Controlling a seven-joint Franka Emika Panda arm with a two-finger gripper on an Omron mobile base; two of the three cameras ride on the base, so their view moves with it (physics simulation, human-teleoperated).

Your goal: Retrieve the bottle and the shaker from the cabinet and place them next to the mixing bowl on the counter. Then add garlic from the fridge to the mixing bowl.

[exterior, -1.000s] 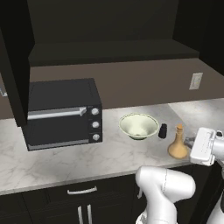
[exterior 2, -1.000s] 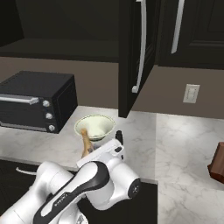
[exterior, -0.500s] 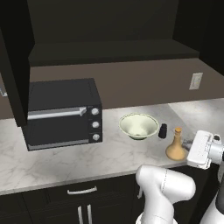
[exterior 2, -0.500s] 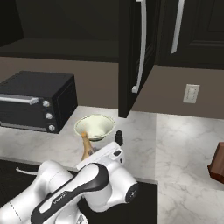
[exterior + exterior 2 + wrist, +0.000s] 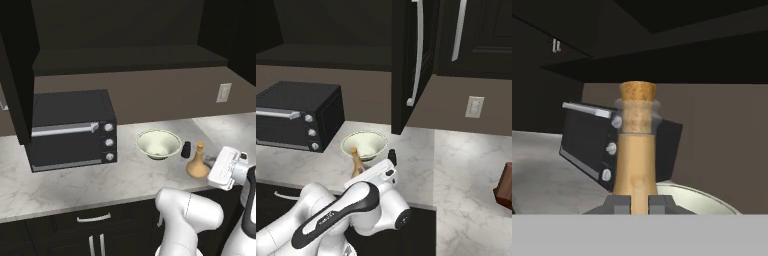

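Since earlier frame, hand has slid slightly left in left base view; bottle unmoved on counter. Nearest: gripper shut on bottle at neck base, bottom centre of hand view. We judge it rigid, smooth, bottom-heavy, likely breakable; neck is natural hold. Long axis vertical, cork up. Beyond, mid-frame: shaker, then mixing bowl, just left of bottle. Black oven farther left.

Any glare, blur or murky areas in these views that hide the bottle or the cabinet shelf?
Left base view: sharp, evenly lit, the bottle clear beside the mixing bowl; the cabinet shelf is very dark. Right base view: no glare, the arm hides the bottle's base. Hand view: the bottle's neck sharp, close, between the gripper tips.
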